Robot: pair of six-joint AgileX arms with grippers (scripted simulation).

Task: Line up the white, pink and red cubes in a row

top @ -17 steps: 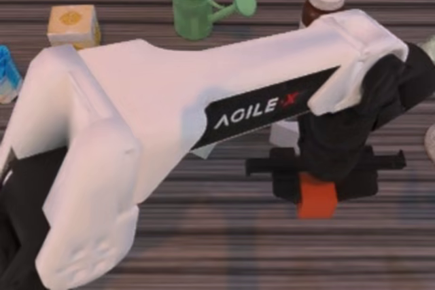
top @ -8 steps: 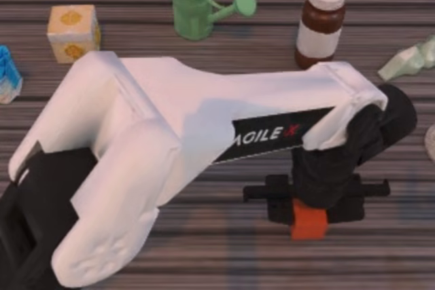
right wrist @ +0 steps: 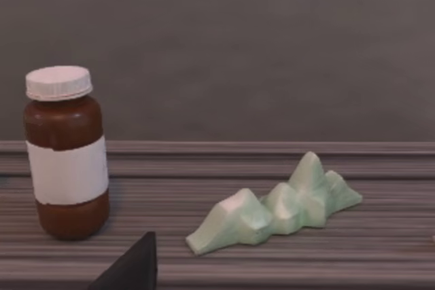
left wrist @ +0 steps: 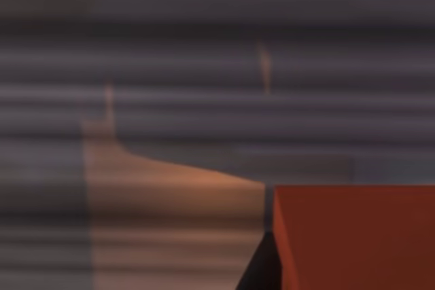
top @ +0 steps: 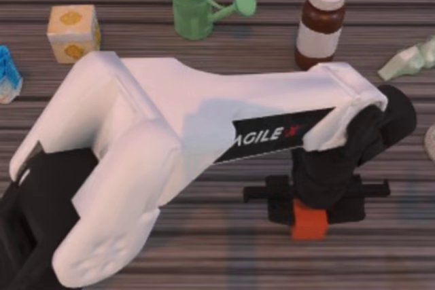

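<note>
Top view: the left arm reaches across the table, its left gripper low over the striped table, just below the wrist.
Pincer state: fingers closed on the red cube, whose lower half shows beneath the black gripper body.
Red cube: held in the pincer, at or just above the tabletop; the left wrist view shows its red face close up with bare table beyond it.
White and pink cubes: not visible, perhaps hidden under the arm.
Right gripper: out of the top view; fingers cannot be told.
Nearby: brown bottle and green watering can well beyond the pincer, clear of it.
Doing it well: judged a placing step; lower squarely, let the cube sit flat, open gently, then lift straight up so the row stays aligned.
</note>
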